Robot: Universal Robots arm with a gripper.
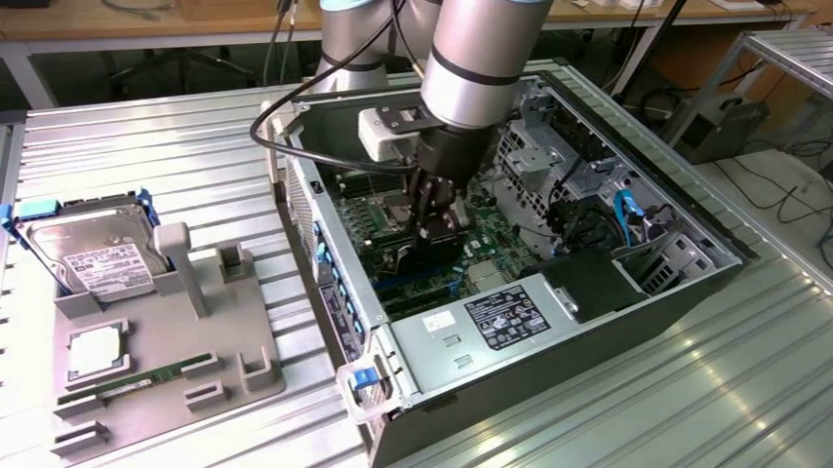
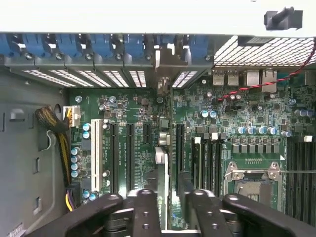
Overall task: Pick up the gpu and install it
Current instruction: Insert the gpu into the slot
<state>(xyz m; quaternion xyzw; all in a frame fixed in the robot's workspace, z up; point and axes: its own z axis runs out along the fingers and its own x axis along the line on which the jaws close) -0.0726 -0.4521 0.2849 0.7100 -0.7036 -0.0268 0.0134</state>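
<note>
Claw (image 1: 439, 232) inside the open computer case (image 1: 625, 322)
It pinches the gpu (image 2: 163, 163) edge-on, upright over the motherboard (image 2: 143, 148) slots, near the rear bracket openings.

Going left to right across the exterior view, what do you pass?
Hard drive standing in the grey fixture → memory stick lying on that fixture → gripper holding the gpu down inside the open computer case → blue cable.

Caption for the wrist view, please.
Gripper holds the gpu edge-on over the motherboard slots inside the open computer case.
</note>
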